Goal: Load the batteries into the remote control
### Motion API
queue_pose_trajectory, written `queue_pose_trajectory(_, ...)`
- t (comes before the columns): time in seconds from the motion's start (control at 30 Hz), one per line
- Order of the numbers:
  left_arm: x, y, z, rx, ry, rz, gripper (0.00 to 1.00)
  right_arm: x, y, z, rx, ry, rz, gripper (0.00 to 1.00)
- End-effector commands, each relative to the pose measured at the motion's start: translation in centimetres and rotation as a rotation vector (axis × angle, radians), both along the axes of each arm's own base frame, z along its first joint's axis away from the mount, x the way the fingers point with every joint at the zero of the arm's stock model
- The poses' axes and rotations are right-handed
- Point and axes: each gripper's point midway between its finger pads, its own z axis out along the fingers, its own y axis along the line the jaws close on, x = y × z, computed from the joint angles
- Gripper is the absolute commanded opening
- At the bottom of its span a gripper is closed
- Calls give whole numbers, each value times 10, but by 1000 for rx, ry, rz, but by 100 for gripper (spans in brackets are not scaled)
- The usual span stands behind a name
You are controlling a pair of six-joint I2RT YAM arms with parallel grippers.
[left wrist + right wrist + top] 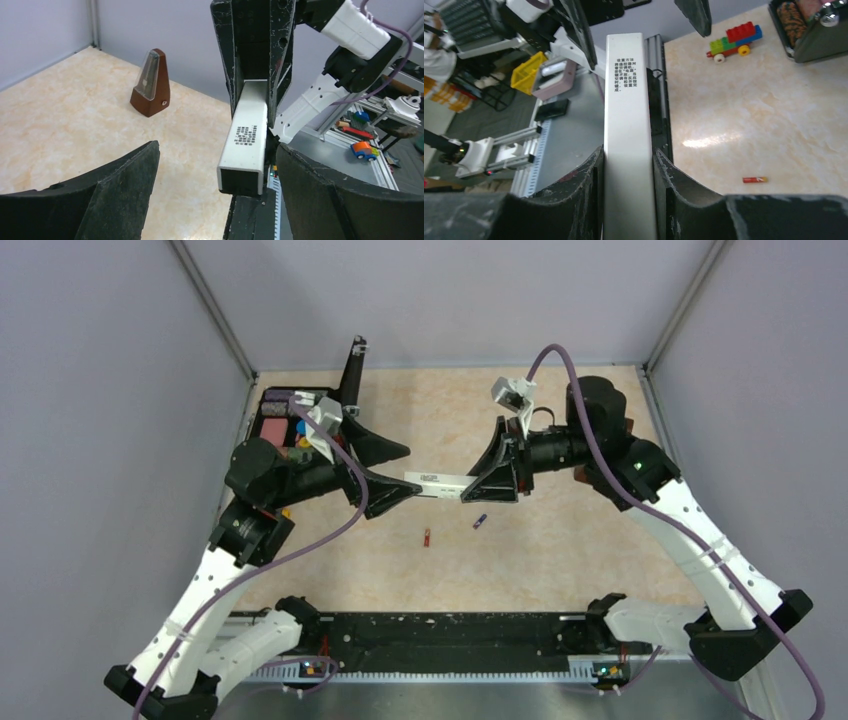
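Note:
The white remote control hangs level above the table's middle, and my right gripper is shut on its right end. In the right wrist view the fingers clamp both sides of the remote. My left gripper is open, its jaws on either side of the remote's free left end without touching. In the left wrist view that end is dark, nearer the right finger. The reddish battery and the dark purple battery lie on the table below; the reddish one also shows in the right wrist view.
A brown wooden metronome stands on the table. A stacked toy of red, yellow and green blocks sits near an open black case at the back left. Grey walls enclose the table.

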Motion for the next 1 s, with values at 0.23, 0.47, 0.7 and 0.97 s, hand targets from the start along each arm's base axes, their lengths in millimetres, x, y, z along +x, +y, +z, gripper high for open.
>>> queue_pose_trajectory(0.23, -22, -8, 30, -195, -4, -157, 90, -23, 2, 44, 189, -23, 94, 0)
queue_pose_trajectory(0.47, -13, -12, 19, -168, 77, -151, 81, -11, 6, 32, 178, -83, 76, 0)
queue_pose_trajectory(0.7, -18, -16, 10, -145, 87, -198, 83, 1, 10, 26, 174, -162, 48, 0)
queue_pose_trajectory(0.97, -11, -15, 1, -166, 67, -144, 79, 10, 12, 22, 170, -213, 33, 0)
